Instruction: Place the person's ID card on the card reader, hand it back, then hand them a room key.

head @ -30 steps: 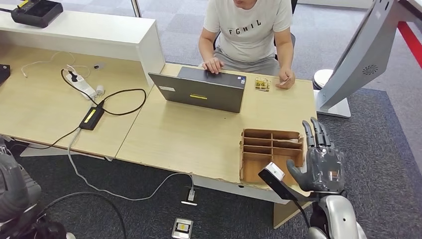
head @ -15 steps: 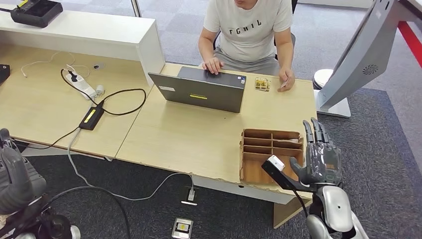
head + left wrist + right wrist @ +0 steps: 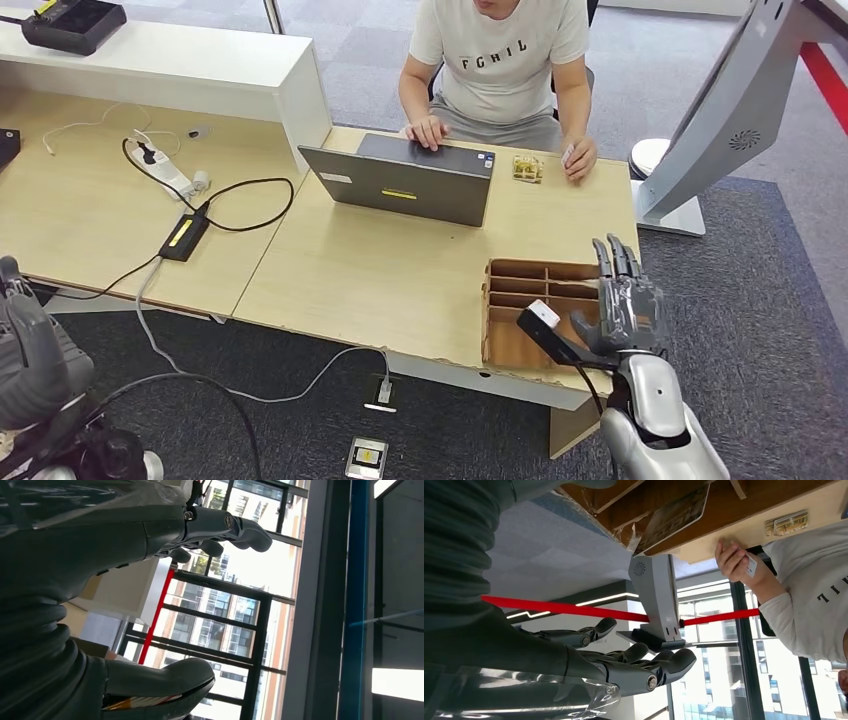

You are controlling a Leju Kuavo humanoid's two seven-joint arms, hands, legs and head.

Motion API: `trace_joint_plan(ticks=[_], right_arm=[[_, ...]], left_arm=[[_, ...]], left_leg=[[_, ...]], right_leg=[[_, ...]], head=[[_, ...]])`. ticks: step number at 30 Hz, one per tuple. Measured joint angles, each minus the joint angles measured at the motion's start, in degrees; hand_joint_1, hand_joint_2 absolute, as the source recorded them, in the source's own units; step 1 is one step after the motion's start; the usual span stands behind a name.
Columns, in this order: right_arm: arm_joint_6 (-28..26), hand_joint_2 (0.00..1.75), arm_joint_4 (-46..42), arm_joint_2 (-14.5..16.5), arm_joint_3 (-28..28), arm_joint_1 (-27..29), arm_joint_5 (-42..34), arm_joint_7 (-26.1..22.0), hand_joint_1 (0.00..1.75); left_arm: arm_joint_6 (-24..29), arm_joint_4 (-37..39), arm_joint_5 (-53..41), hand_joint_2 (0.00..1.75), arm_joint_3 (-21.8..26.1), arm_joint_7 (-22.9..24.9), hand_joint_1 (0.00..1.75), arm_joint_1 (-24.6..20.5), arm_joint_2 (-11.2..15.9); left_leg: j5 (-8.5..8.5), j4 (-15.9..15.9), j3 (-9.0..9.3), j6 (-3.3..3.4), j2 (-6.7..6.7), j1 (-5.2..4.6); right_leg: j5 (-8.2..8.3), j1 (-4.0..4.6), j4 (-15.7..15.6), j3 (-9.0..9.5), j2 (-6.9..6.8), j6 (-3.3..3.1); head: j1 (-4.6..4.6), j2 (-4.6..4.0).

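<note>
Overhead, right hand [image 3: 625, 310] raised with fingers spread, empty, over the organizer [image 3: 545, 312] at the table [image 3: 400, 270] edge; card [image 3: 568, 155] in the person's hand [image 3: 578, 160] beside the laptop [image 3: 405, 180]. At the left wrist, left hand [image 3: 150, 535] spread, empty. At the right wrist, card [image 3: 751, 566] pinched above the table.

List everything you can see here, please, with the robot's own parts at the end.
Desk: one, light wood, centre.
Laptop: one, grey, before the person.
Divider tray: one, brown, desk's near right corner.
Card: one, white, in the person's hand.
Small yellow item: one, beside the laptop.
Power strip: one, white, left desk.
Black adapter: one, left desk.
Person: one, white T-shirt, seated opposite.
Left hand: dark grey, holding nothing.
Right hand: dark grey, fingers straight, by the tray.
</note>
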Motion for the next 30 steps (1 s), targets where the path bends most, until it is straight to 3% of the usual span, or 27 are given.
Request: trace_joint_plan(ticks=[17, 30], right_arm=[[-1.72, 1.75, 13.04, 5.41, 1.91, -6.01, -1.08, -2.22, 0.0], [-2.81, 1.75, 16.67, 6.21, 2.71, -8.26, -2.19, -1.0, 0.0]], left_arm=[[-2.33, -0.53, -2.49, 1.75, 1.99, 0.0, 0.0, 1.97, -4.13], [-3.72, -0.64, -2.72, 1.75, 3.65, 0.0, 0.0, 2.71, -5.92]], left_leg=[[0.01, 0.0, 0.0, 0.0, -0.01, 0.0], [0.02, 0.02, 0.07, 0.0, 0.0, -0.01]], right_leg=[[0.0, 0.0, 0.0, 0.0, -0.01, 0.0], [0.01, 0.0, 0.0, 0.0, -0.01, 0.0]], head=[[0.0, 0.0], [0.0, 0.0]])
